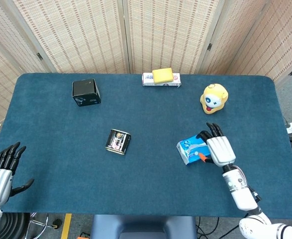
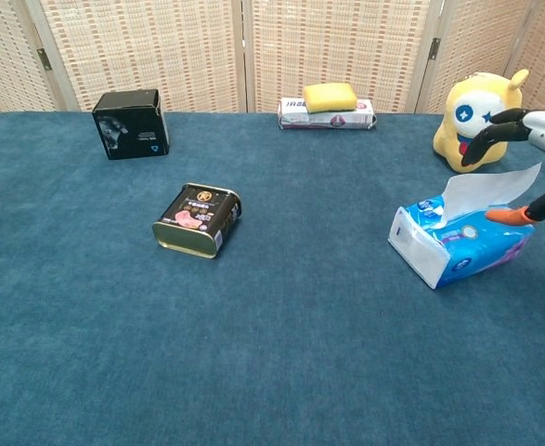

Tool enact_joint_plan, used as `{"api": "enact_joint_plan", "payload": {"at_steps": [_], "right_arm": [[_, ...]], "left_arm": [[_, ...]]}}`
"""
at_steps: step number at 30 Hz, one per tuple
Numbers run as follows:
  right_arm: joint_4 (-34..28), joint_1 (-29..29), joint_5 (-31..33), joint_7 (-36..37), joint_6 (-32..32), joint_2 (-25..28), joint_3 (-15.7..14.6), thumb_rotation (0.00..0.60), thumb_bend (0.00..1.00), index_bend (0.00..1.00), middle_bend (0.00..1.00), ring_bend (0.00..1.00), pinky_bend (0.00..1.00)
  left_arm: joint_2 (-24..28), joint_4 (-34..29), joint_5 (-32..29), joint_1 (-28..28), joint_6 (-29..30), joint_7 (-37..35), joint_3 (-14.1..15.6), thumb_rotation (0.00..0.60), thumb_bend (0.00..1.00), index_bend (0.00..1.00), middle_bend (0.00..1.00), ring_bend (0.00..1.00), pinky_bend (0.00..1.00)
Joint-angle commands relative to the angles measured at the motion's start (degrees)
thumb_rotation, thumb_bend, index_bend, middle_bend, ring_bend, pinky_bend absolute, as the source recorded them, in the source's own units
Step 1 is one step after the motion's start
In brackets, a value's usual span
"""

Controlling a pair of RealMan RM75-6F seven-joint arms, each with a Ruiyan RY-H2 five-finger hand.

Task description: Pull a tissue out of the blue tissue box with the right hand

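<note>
Black box (image 1: pixel 86 92) near the far-left part of the blue table (image 1: pixel 51 149), upright. Small tin can (image 1: pixel 118 141) lying on its side mid-table, well apart from the box. Yellow sponge (image 1: pixel 162 75) on top of a flat white packet (image 1: pixel 147 79) at the far edge. Yellow plush toy (image 1: pixel 214 98) far right, upright. Woven folding screen (image 1: pixel 86 30) behind the table.
</note>
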Motion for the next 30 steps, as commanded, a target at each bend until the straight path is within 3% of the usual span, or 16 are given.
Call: {"api": "enact_joint_plan", "payload": {"at_steps": [1,7,15,20,24,26,30], "right_arm": [[2.1,0.8,0.8,-0.9,0.4,-1.9,0.2,0.6,0.27,0.53,0.42,0.04,0.0],[4.7,0.7,1.4,-0.6,1.6,-3.3,-0.1,0.6,0.36,0.68,0.54,0.12,0.0],[0.9,-0.5,-2.6,3.7,5.7,0.0,-1.0,0.6,0.5,0.7,0.56,0.13,0.0],[-6.7,-3.7,-11.3,8.9,14.5,5.7,-2.7,0.6,0.5,0.7,0.56,0.13,0.0],[-8.9,-5.2,-14.9,10.9,18.3,7.8,-3.7,0.6,0.5,0.7,0.56,0.13,0.0],[-11.4,-9.3,-23.3,14.1,27.1,11.1,-7.0,0.6,0.49,0.7,0.56,0.13,0.0],[-7.3,-12.6,-30.7,15.9,32.8,11.4,-11.3,0.6,0.49,0.7,0.55,0.13,0.0]], "left_arm": [[0.0,0.1,-0.1,0.0,0.0,-0.2,0.0,0.6,0.22,0.0,0.0,0.0,0.13],[0.0,0.2,0.2,0.0,0.0,-0.1,0.1,0.6,0.22,0.0,0.0,0.0,0.13],[-0.1,0.2,0.1,0.0,0.0,0.0,0.1,0.6,0.22,0.0,0.0,0.0,0.13],[-0.1,0.2,0.0,0.0,0.0,0.0,0.0,0.6,0.22,0.0,0.0,0.0,0.13],[-0.1,0.2,0.1,0.0,0.1,0.0,0.1,0.6,0.22,0.0,0.0,0.0,0.13],[-0.2,0.2,0.4,0.0,0.1,0.6,0.2,0.6,0.22,0.0,0.0,0.0,0.13],[-0.4,0.1,0.7,0.1,0.2,1.1,0.3,0.6,0.22,0.0,0.0,0.0,0.13]]}}
